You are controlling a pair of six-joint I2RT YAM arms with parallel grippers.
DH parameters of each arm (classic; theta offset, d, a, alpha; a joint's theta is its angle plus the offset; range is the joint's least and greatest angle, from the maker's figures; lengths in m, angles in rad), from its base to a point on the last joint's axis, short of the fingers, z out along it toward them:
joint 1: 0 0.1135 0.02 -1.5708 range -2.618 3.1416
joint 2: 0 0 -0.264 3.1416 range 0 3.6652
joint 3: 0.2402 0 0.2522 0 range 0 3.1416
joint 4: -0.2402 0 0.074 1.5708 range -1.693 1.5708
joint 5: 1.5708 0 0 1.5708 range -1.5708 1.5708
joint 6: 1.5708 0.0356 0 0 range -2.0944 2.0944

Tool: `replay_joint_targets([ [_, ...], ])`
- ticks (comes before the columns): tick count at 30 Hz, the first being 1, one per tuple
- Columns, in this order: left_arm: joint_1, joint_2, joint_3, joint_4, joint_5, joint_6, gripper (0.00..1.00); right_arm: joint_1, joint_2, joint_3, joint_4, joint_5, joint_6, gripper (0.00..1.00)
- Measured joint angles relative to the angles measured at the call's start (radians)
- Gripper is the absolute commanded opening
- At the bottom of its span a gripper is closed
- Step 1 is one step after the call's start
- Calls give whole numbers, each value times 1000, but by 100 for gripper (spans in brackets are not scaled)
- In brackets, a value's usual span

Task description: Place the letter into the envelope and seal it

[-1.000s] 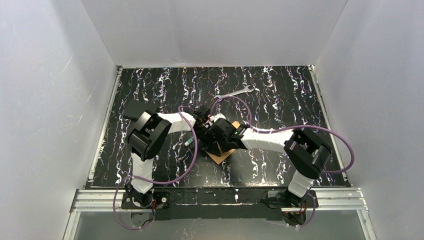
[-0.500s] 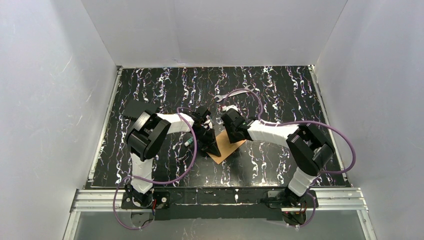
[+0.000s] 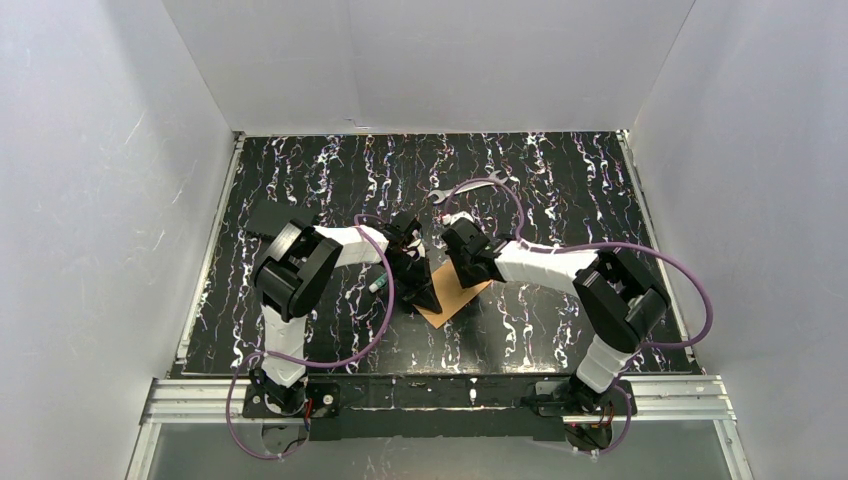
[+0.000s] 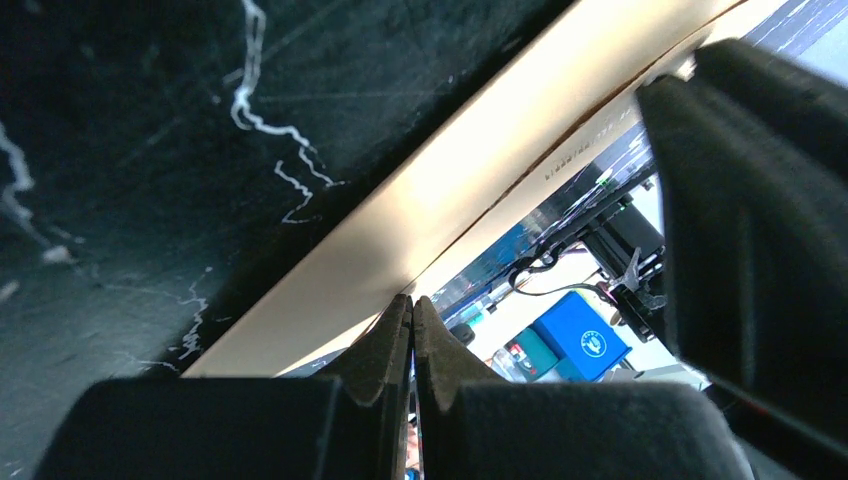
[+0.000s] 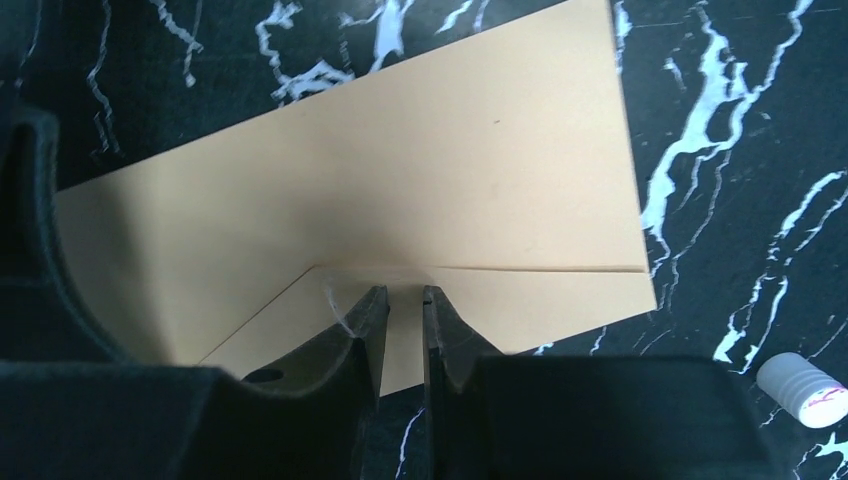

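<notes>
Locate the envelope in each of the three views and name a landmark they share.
Top external: the envelope lies at centre, between the two arms, its near corner pointing at the bases.
Left wrist: a pale diagonal band above the fingertips.
Right wrist: fills the upper middle, flap seam near the fingertips.
Shared landmark: the black white-veined tabletop.

The orange-brown kraft envelope [image 3: 452, 294] is laid flat on the worktop [image 3: 560, 190], turned so that one corner is pointed toward the near edge. In the right wrist view its plain surface [image 5: 430, 190] is crossed by a straight seam and a diagonal fold line. The letter cannot be made out separately.
</notes>
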Motion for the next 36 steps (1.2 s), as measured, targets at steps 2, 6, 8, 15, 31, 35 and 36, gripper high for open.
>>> replay_joint_targets([
  [2, 0, 1, 0, 0, 2, 0, 0, 15, -3, 0, -14, -18, -3, 28],
  [6, 2, 6, 3, -1, 8, 1, 0, 57, -5, 0, -25, -28, -11, 28],
  [8, 3, 8, 3, -2, 12, 2, 0, 80, -5, 2, -26, -31, -13, 28],
  [15, 5, 10, 3, 0, 18, 6, 0, 115, 20, 32, -48, -14, 35, 23],
  [31, 8, 7, -9, 18, 26, 11, 0, 66, 114, 154, -131, 27, 134, 22],
  [35, 8, 6, -9, 19, 28, 15, 0, 36, 110, 155, -131, 0, 145, 23],
  [36, 8, 5, -9, 19, 29, 16, 0, 25, 108, 155, -131, 0, 145, 23],
])
